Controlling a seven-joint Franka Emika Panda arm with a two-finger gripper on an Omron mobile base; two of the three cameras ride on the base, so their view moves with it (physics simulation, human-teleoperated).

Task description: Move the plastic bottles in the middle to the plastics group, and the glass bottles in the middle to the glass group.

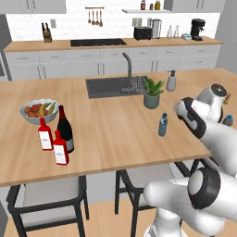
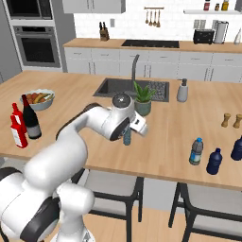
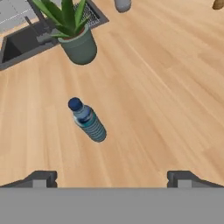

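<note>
One small clear-blue plastic bottle (image 3: pixel 87 120) with a blue cap stands upright in the middle of the island counter (image 1: pixel 163 125), partly behind my arm (image 2: pixel 127 137). My gripper (image 3: pixel 111 180) hovers above and short of it, open, with nothing between its fingertips (image 3: pixel 40 179). At the counter's right end stands another clear water bottle (image 2: pixel 196 151) next to two dark blue bottles (image 2: pixel 214 161). At the left end, two red bottles (image 1: pixel 45 134) (image 1: pixel 60 148) with white labels stand against the dark wine bottle (image 1: pixel 65 129); they also appear as red bottles (image 2: pixel 19 130) beside the wine bottle (image 2: pixel 31 121).
A potted plant (image 3: pixel 78 43) stands just beyond the bottle, by the sink (image 1: pixel 111 86). A soap dispenser (image 1: pixel 171 81) is behind it. A fruit bowl (image 1: pixel 39 111) sits near the glass bottles. Salt and pepper mills (image 2: pixel 226 119) stand far right.
</note>
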